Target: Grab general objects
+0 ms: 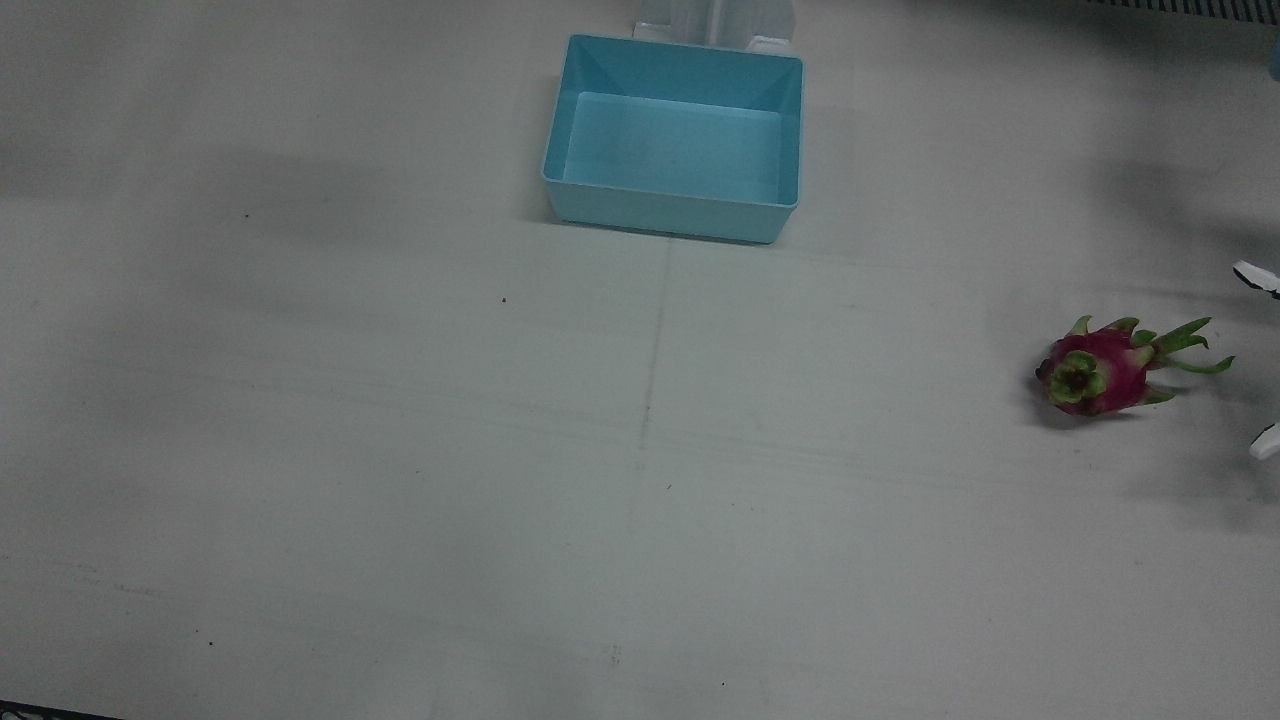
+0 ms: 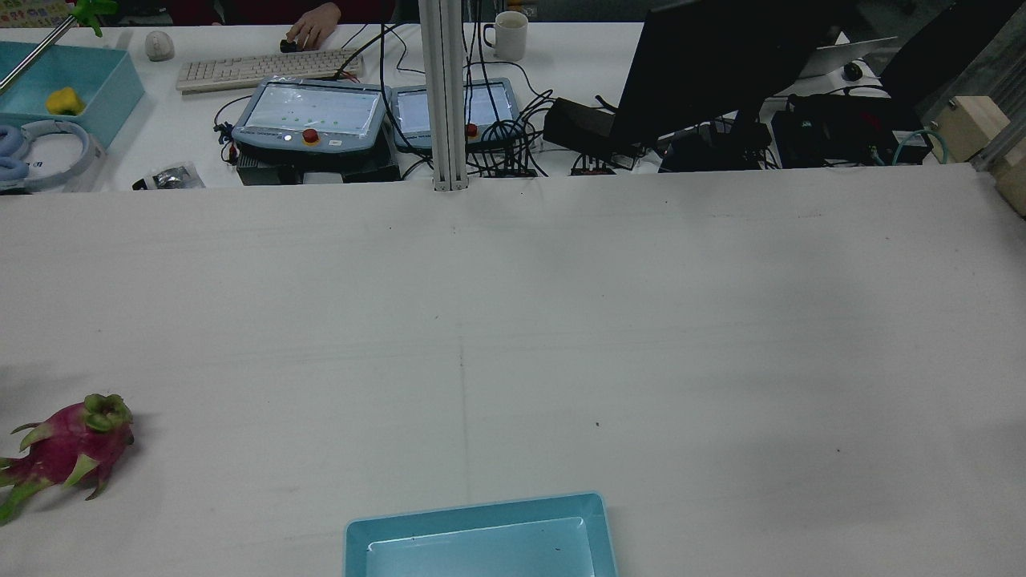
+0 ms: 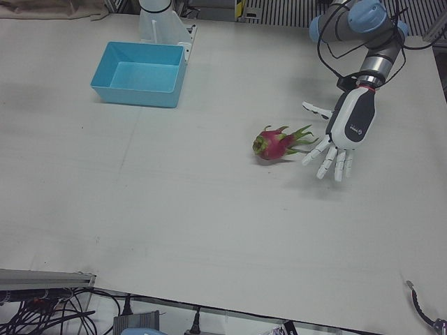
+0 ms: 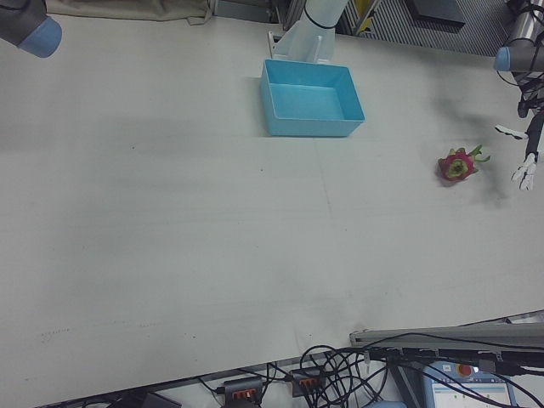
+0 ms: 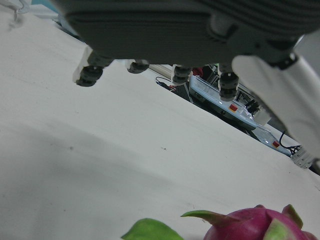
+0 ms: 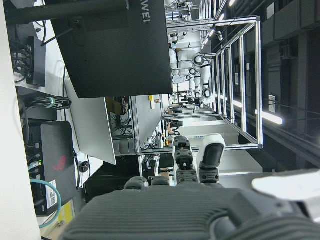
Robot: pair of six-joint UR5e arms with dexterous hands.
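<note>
The white left hand (image 3: 336, 139) has its fingers (image 3: 326, 163) spread wide apart and pointing down toward the white table (image 3: 209, 209); it holds nothing and touches nothing. It hangs just beside the leafy end of the pink dragon fruit with green scales (image 3: 281, 142), which lies on its side on the table, apart from the fingers. In the left hand view the fruit (image 5: 260, 224) shows at the bottom edge, below the open fingertips (image 5: 90, 76). The right hand (image 6: 200, 205) appears only in its own camera, where its fingers (image 6: 212, 155) are stretched out together against the room behind and hold nothing. The light blue rectangular plastic bin (image 1: 676, 138) stands at the far middle of the table, near the robot's base, well apart from the fruit, and nothing lies in it.
</note>
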